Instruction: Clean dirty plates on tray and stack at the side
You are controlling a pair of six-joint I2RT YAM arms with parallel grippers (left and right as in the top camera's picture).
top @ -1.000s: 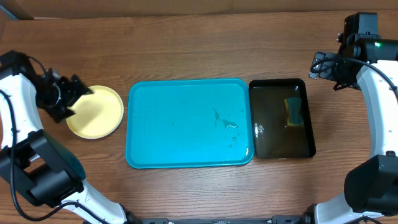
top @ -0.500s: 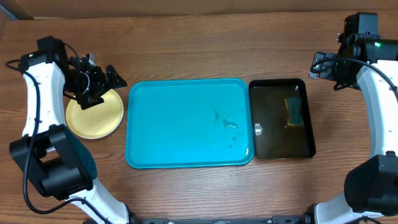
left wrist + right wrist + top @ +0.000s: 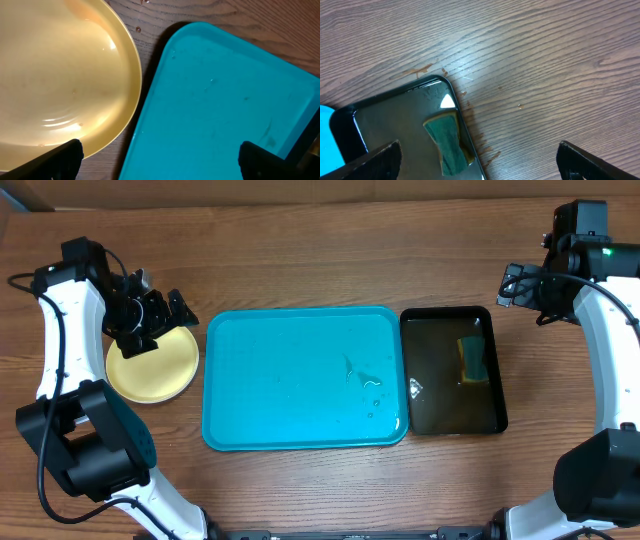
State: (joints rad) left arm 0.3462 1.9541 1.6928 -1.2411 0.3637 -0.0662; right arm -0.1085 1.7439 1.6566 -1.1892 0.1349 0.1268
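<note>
A pale yellow plate lies on the wood just left of the turquoise tray. The tray carries no plates, only a few water drops near its right side. My left gripper hovers open over the plate's far right rim. In the left wrist view the plate and the tray lie below my left gripper, with nothing between its fingertips. My right gripper hangs open and empty at the far right, beyond the black tray.
A black tray with dark water stands against the turquoise tray's right side, with a green and yellow sponge inside. The right wrist view shows that sponge at the black tray's corner and brown drips on the wood.
My left gripper has swung from the plate's left rim up and rightward to its far right rim, then held almost still. The plate stays put. The right arm has not moved.
</note>
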